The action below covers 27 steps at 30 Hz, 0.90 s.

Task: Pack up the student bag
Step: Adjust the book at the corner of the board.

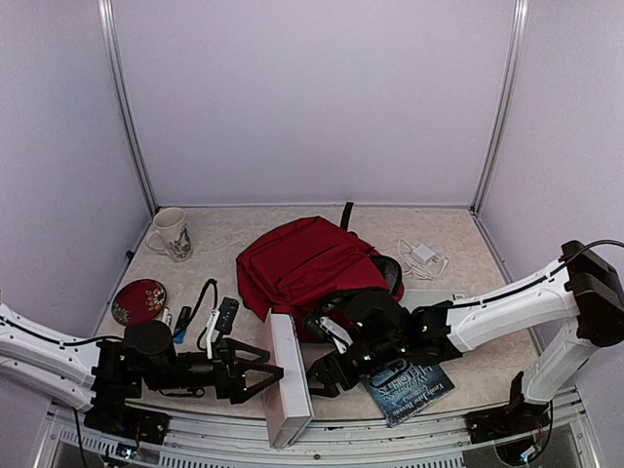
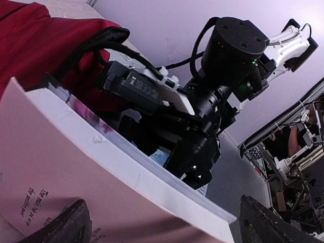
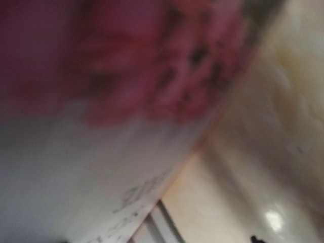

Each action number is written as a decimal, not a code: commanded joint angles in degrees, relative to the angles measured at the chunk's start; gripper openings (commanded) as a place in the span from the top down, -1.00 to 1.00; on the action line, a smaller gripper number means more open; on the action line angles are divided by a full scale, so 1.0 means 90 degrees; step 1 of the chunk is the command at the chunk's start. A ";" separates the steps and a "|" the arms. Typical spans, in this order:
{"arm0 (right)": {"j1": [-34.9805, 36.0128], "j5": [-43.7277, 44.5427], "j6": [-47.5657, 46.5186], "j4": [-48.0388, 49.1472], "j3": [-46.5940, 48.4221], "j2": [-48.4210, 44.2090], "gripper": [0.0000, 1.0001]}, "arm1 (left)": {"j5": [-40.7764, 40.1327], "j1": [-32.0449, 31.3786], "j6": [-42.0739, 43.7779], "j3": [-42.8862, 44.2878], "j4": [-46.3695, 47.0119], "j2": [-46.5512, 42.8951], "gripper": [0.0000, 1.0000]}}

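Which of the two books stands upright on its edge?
The pale pink book, at the near edge of the table, stands upright; the dark blue book lies flat beside it.

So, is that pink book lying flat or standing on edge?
On edge: the pink book shows its white page edge to the top camera, its cover facing the left pincer.

The student bag (image 1: 307, 258) is a dark-red fabric backpack, slumped flat just beyond the far end of the book (image 1: 290, 375) that stands on edge in front of me. Its black strap (image 1: 346, 214) sticks up on the side farthest from the book. A black padded rim curves along its right side. I cannot tell whether it is zipped.
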 commanded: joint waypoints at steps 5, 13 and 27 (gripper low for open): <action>0.0172 0.0075 -0.0385 0.0116 0.0727 0.0102 -0.43 | -0.0128 0.0236 -0.0722 0.0044 -0.0497 0.0329 -0.98; 0.0274 0.0084 -0.0674 0.0331 0.1260 0.0377 -0.43 | -0.0732 0.0207 -0.0944 0.0366 -0.2071 -0.0267 -0.98; 0.0065 0.0704 -0.0590 0.0061 0.1858 0.0939 -0.43 | -0.0702 0.0093 -0.0652 0.0916 -0.4226 -0.0952 -0.98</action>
